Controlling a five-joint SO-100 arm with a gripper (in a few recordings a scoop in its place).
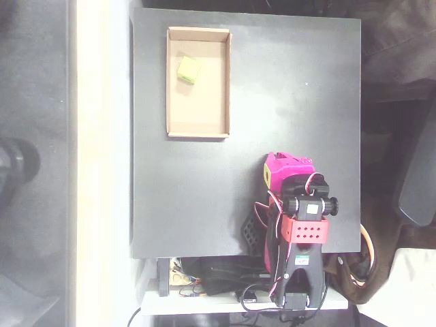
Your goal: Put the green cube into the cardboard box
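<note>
In the overhead view, a pale strip of floor or wall runs down the left side, next to a black square table (pixel 204 197) that takes up the middle of the picture.

Near the table's upper left corner lies the cardboard box (pixel 172 102), a shallow tan tray with low walls and no lid, its long side running up and down the picture. Inside it, in the upper left part of its floor, sits the green cube (pixel 189 69). The cube is turned a little askew to the box walls and lies close to the left wall without clearly touching it. The remaining floor of the box is bare cardboard.

Further right and lower, near the table's bottom right corner, stands the magenta arm (pixel 289 204), folded back on itself, well apart from the box. Its gripper (pixel 272 170) is tucked at the upper end of the fold, with a yellow-green patch on its left side. The fingers are hidden under the magenta shell from this angle, so I cannot tell whether they are wide or narrow; nothing is seen in them. A red bracket with small holes sits across the arm, and black and red wires trail off the table's lower edge.
</note>
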